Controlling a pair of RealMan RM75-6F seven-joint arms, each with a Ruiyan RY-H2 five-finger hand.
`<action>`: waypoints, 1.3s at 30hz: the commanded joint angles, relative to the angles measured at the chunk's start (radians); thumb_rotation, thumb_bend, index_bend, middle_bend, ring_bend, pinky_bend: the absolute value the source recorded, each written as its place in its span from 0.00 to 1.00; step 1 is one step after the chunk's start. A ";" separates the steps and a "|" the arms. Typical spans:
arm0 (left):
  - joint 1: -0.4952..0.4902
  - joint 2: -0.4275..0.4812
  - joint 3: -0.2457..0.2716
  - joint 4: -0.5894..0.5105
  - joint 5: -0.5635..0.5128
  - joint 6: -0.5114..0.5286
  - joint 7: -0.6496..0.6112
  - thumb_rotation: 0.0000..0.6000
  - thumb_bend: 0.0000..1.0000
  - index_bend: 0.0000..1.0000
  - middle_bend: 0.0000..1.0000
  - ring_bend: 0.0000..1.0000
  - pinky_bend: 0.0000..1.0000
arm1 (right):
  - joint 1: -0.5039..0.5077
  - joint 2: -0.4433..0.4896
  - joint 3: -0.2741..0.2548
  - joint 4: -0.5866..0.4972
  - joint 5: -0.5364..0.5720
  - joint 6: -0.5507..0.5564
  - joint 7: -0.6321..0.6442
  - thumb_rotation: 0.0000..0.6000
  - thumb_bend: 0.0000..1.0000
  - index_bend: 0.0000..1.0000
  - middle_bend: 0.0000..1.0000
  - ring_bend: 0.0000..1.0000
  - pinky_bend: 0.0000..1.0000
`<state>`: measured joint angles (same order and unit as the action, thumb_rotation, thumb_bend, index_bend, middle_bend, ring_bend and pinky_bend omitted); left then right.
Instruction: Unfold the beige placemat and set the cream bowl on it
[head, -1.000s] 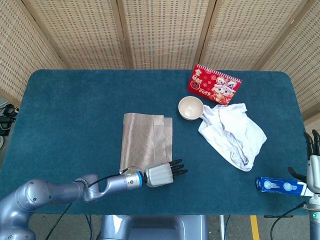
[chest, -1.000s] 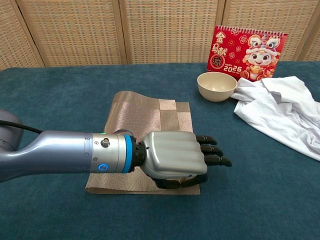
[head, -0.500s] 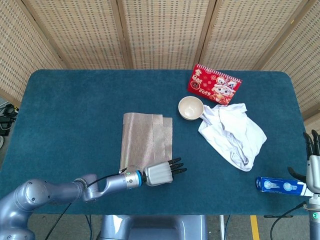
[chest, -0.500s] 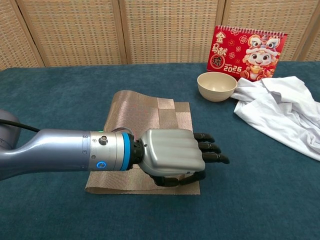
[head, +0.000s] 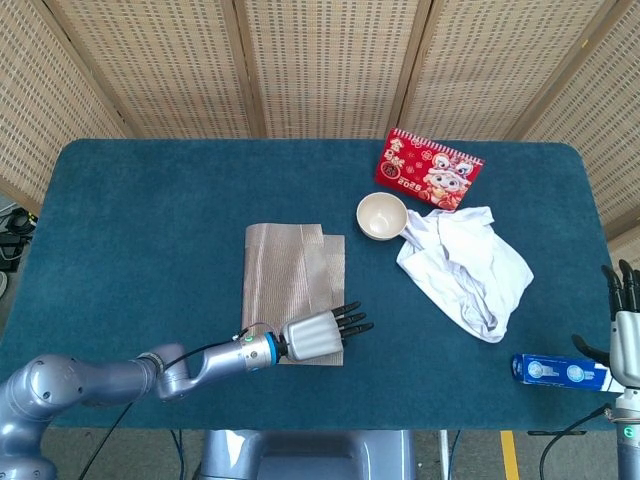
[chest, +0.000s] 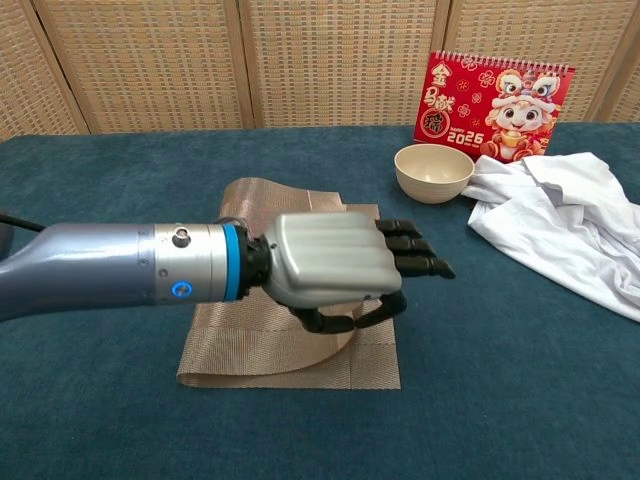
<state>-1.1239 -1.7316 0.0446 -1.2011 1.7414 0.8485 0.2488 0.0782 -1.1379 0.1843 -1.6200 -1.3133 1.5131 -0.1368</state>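
Left hand pinches the near right edge of the beige placemat, thumb curled under a lifted flap, other fingers extended; the unfolding step is in hand. You must next carry that flap leftward over bare table until the mat lies flat. Cream bowl stands untouched beyond, just beside the white cloth and calendar. Right hand hangs at the table's edge, fingers apart and holding nothing, near the blue box.

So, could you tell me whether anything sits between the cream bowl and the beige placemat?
Nothing visible does: bare blue table separates the cream bowl from the beige placemat. The white cloth and red calendar lie on the bowl's far side.
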 joint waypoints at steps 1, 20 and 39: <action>0.035 0.081 -0.018 -0.071 -0.015 0.061 0.021 1.00 0.84 0.70 0.00 0.00 0.00 | -0.001 0.002 -0.002 -0.005 -0.006 0.004 0.002 1.00 0.00 0.09 0.00 0.00 0.00; 0.598 0.438 0.074 -0.342 -0.256 0.573 0.040 1.00 0.87 0.71 0.00 0.00 0.00 | 0.000 0.006 -0.039 -0.052 -0.090 0.014 -0.006 1.00 0.00 0.09 0.00 0.00 0.00; 0.729 0.505 0.040 -0.449 -0.448 0.466 0.058 0.86 0.08 0.00 0.00 0.00 0.00 | 0.015 -0.005 -0.054 -0.063 -0.114 -0.006 -0.028 1.00 0.00 0.09 0.00 0.00 0.00</action>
<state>-0.4010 -1.2337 0.0959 -1.6427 1.2896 1.3048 0.3155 0.0932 -1.1422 0.1307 -1.6836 -1.4277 1.5075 -0.1645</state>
